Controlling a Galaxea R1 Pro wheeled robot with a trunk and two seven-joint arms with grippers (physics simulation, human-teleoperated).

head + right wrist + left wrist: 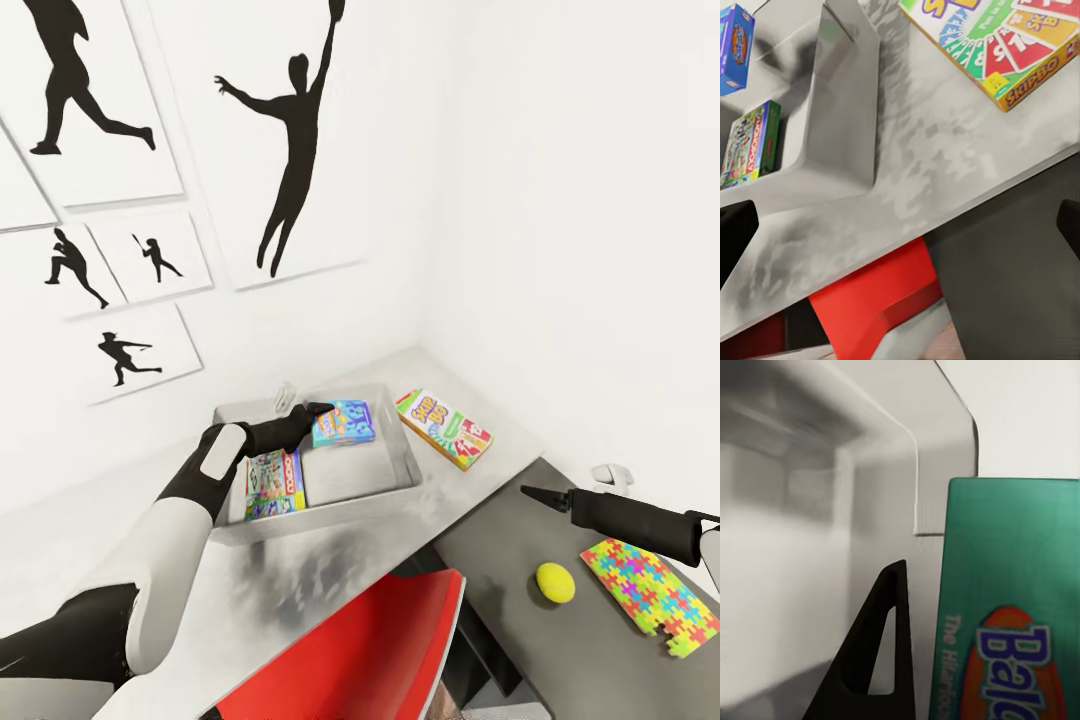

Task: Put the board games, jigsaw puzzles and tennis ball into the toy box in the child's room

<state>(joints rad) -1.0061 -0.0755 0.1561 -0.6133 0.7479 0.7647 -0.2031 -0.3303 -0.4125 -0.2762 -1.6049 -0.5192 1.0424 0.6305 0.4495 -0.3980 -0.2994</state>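
On grey table (470, 505), toy box (398, 487)

The toy box (405, 455) in front of me reads as smooth matt grey plastic, and the blue board game (343, 424) inside it has a printed card face with a slight sheen. My desk (330, 560) looks mottled light grey and matt on this wing, plain dark matt grey under the fuzzy-looking tennis ball (555, 583). My left tool (874, 660) shows matt black plastic fingers.
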